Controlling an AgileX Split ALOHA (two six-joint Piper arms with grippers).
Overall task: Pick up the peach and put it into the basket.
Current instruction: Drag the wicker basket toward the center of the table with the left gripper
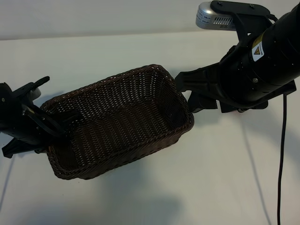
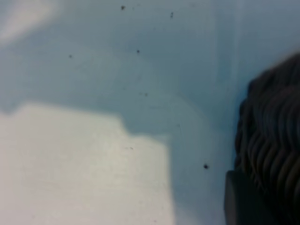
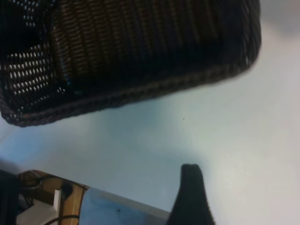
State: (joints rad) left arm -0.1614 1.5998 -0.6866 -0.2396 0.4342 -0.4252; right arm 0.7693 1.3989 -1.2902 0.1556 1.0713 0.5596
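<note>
The dark brown woven basket [image 1: 117, 78] lies slantwise in the middle of the white table and holds nothing that I can see. The peach is out of view in every frame. My left gripper [image 1: 55, 123] is at the basket's left end, shut over the rim, with one finger reaching inside. In the left wrist view one of its fingers [image 2: 239, 201] lies against the weave of the basket [image 2: 276, 126]. My right gripper [image 1: 190, 96] hovers open just off the basket's right end. In the right wrist view one of its fingers [image 3: 191, 197] stands apart from the basket [image 3: 140, 42].
The white tabletop [image 1: 225, 178] stretches bare in front of and behind the basket. A black cable [image 1: 281, 154] hangs down at the right edge. The right wrist view shows the table's edge with a wooden frame [image 3: 70, 201] beyond it.
</note>
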